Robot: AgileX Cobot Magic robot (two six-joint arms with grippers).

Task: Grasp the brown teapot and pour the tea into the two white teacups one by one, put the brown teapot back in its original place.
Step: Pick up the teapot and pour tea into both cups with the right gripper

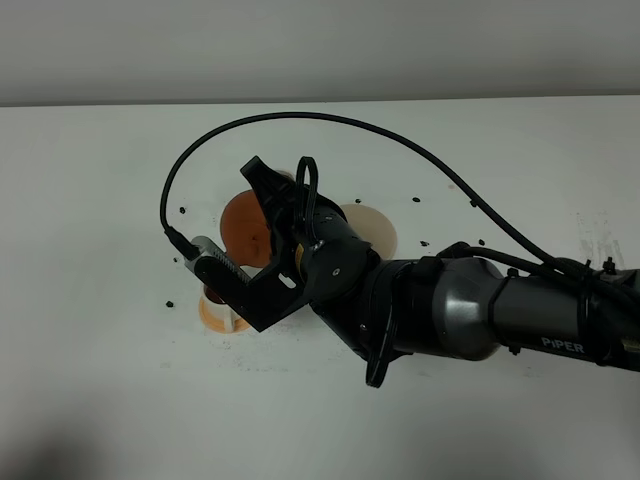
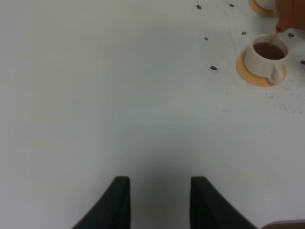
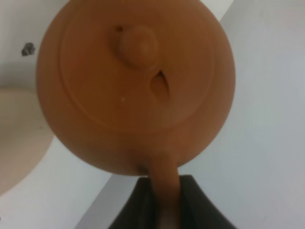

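The brown teapot (image 3: 136,86) hangs tilted over the table, and my right gripper (image 3: 163,195) is shut on its straight handle. In the high view this gripper (image 1: 275,205) reaches across to the left of centre, with the teapot (image 1: 243,228) partly hidden behind it. In the left wrist view the teapot's spout (image 2: 286,19) pours a thin stream into a white teacup (image 2: 269,55), which holds brown tea and stands on an orange coaster (image 2: 255,78). A second orange coaster (image 2: 259,7) shows at the picture's edge. The beige disc (image 1: 378,228) lies bare. My left gripper (image 2: 159,191) hovers open over bare table.
The right arm (image 1: 480,310) and its black cable (image 1: 330,120) span the middle of the white table (image 1: 100,200). Small dark specks (image 2: 213,67) dot the surface around the cups. The table's far edge meets a grey wall.
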